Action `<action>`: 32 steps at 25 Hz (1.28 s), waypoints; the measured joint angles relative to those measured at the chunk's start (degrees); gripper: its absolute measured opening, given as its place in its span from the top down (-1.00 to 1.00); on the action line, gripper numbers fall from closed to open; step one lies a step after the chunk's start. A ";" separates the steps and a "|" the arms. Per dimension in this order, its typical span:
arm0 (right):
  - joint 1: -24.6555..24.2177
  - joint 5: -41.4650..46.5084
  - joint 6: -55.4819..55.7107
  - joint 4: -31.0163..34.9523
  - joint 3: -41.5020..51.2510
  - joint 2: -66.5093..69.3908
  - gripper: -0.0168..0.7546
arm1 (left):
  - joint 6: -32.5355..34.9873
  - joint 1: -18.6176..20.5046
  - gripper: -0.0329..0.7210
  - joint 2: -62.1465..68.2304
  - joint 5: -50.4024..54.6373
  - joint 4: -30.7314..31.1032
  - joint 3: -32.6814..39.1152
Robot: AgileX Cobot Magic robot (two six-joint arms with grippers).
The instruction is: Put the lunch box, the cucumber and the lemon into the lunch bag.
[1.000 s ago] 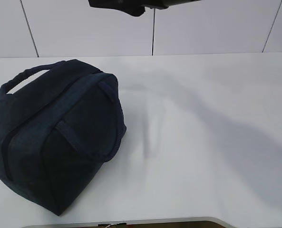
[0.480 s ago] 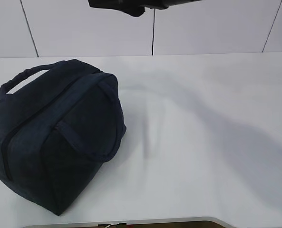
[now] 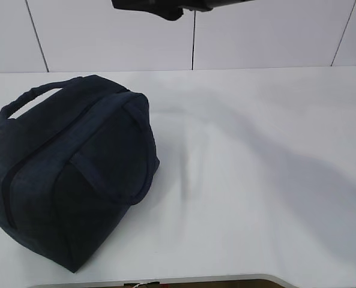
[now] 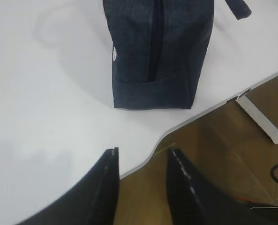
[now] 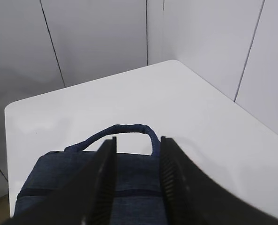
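The lunch bag (image 3: 69,174) is a dark navy fabric bag resting on the left of the white table, with its zipper (image 4: 154,42) drawn shut. My left gripper (image 4: 143,151) hangs open over the table's front edge, short of the bag's end (image 4: 162,51), with nothing between its fingers. My right gripper (image 5: 138,138) is open and empty, high above the bag (image 5: 40,180) and looking down at one strap handle (image 5: 129,127). The lunch box, the cucumber and the lemon are out of view.
The white table (image 3: 262,150) stretches bare to the right of the bag. A dark part of an arm (image 3: 159,7) shows at the top edge of the exterior view. A wooden floor (image 4: 223,154) lies beyond the table's curved front edge. Grey wall panels stand behind.
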 joint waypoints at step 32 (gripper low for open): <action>-0.14 2.83 0.00 0.00 0.54 -0.14 0.26 | 0.00 15.23 0.27 -3.91 -0.58 -1.71 0.28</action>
